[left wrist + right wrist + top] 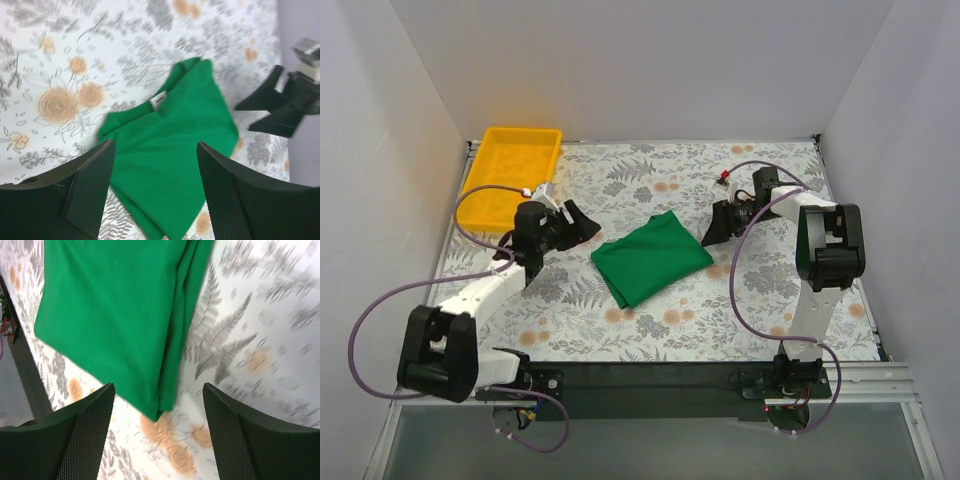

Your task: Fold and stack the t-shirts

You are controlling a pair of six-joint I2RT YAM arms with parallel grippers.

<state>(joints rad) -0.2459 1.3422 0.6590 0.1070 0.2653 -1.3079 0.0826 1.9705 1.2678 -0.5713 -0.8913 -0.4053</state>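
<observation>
The green t-shirt (651, 257) lies folded into a compact rectangle in the middle of the floral table. Its small white neck label (158, 101) shows in the left wrist view. My left gripper (582, 226) hovers just left of the shirt, open, with nothing between its fingers (92, 182). To the shirt's right my right gripper (715, 228) also stands open and empty, apart from the cloth. Seen from the right wrist, the folded edge of the t-shirt (125, 315) lies ahead of the fingers (230, 432). The right gripper (272, 107) also appears beyond the t-shirt (175, 150) in the left wrist view.
A yellow plastic tray (510, 172) stands at the back left corner of the table, just behind the left arm. White walls close in the table on three sides. A black rail runs along the near edge by the arm bases.
</observation>
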